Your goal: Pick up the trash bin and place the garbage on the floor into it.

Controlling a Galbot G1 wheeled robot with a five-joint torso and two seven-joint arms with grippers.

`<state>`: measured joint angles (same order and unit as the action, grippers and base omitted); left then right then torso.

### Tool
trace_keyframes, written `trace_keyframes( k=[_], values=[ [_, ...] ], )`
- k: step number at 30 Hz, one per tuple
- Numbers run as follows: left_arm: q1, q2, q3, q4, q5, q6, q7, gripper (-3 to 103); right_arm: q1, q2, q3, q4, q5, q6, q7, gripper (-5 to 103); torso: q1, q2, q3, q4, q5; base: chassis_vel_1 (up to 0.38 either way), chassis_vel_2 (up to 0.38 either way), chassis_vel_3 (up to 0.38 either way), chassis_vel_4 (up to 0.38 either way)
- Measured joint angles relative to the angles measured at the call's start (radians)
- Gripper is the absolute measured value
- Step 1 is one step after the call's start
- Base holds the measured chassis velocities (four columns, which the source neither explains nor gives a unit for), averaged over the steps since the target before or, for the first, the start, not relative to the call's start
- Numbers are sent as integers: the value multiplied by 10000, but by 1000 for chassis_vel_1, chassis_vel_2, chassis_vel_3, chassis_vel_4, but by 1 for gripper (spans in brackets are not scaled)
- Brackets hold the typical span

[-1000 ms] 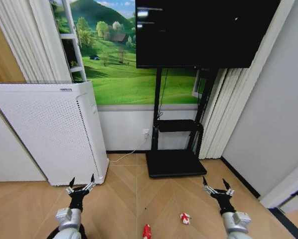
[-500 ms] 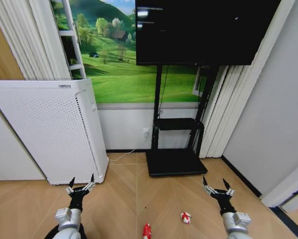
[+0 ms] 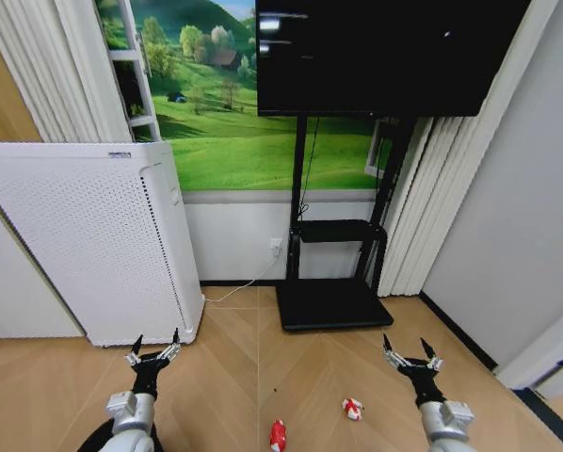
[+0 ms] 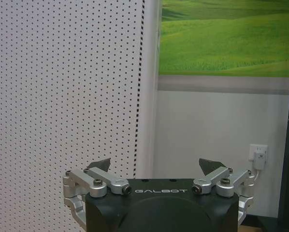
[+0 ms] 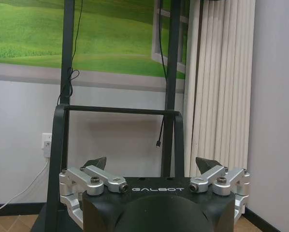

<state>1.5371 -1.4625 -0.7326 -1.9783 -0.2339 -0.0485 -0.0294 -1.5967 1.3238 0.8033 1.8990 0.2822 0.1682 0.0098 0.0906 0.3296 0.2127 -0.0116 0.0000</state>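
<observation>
Both grippers hang low and forward with nothing in them: the left gripper [image 3: 155, 351] stands with its jaws spread wide just in front of the white perforated appliance [image 3: 84, 245], and the right gripper [image 3: 406, 352] is spread as wide over the wooden floor [image 3: 225, 377], short of the black TV stand [image 3: 330, 306]. In the left wrist view the left gripper [image 4: 156, 166] has only the appliance's dotted panel and the wall beyond its tips; in the right wrist view the right gripper [image 5: 151, 164] faces the stand's uprights and a curtain. Neither arm has shifted against the robot's own body over the last second. What has changed is the whole head picture: the appliance's top edge now sits higher in it, the landscape poster [image 3: 234, 113] has slid up a little, and the litter has slipped slightly up and to the right. That points to the camera moving with the robot, a small tip or advance, not to any movement of the things. On the floor between the two arms lie the red piece [image 3: 278, 436] and, just to its right, the red-and-white piece [image 3: 352, 409], apart from each other and untouched. I cannot pick out the trash bin or the green bottle here. By my reading the task has barely begun: the robot seems to be repositioning or searching, with the bin yet to be found and lifted.
</observation>
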Motion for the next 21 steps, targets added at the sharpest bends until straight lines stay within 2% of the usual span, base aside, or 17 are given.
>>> trace_keyframes(
  k=[21],
  values=[
    [-35,-6,7,42,25,13,14,100,49,-11,-23,-41,9,-7,-5,100,-257,-884,-626,0,0,0,0,0,0]
  ],
)
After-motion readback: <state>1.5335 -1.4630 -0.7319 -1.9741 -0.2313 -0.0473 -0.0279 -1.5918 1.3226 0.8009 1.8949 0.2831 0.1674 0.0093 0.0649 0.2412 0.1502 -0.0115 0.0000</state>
